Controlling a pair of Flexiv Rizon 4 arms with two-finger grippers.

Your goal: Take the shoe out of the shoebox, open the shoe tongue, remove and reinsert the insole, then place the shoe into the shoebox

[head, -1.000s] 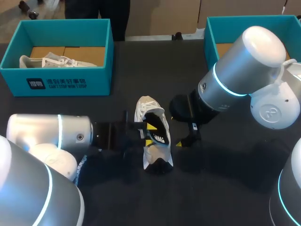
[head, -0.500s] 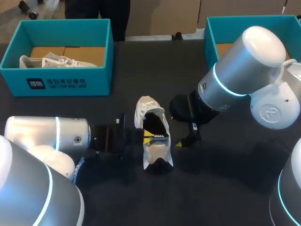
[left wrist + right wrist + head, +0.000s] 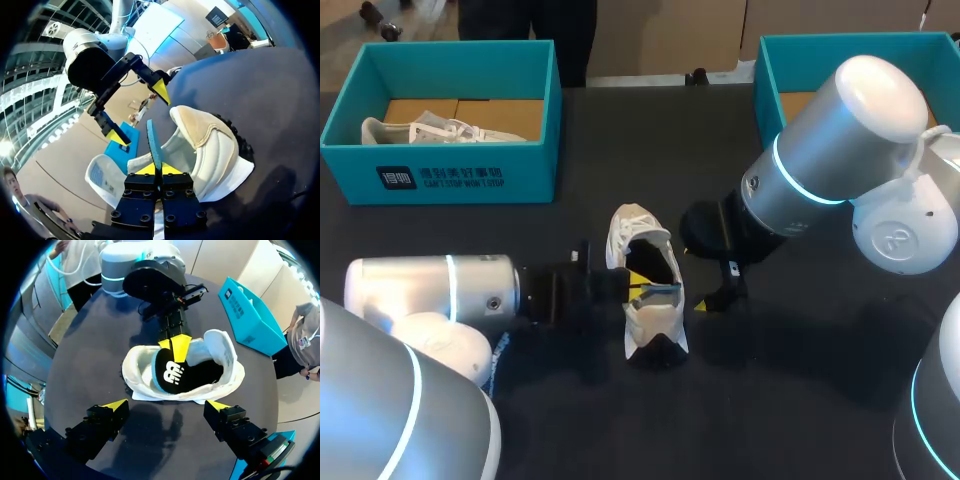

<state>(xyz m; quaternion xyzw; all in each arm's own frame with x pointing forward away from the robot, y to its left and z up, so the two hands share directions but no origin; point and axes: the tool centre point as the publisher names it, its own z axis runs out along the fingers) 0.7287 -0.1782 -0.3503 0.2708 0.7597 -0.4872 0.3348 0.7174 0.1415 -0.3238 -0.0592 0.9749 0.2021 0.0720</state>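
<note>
The shoe (image 3: 645,300), mid-frame, is white woven cloth with a napped, suede-like tan panel and a rough black rubber sole. The insole (image 3: 172,371) looks like smooth foam, matt black on top and blue at the edge. The table (image 3: 800,400) is matt black. The box (image 3: 440,175), upper left, is matt teal card with a brown floor. The right arm (image 3: 840,130) has a smooth satin silver shell. The left gripper (image 3: 159,169) is matt black with bolt heads.

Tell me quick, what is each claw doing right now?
Left claw: shut on the insole, pinching its edge.
Right claw: open, holding nothing, next to the shoe.
</note>
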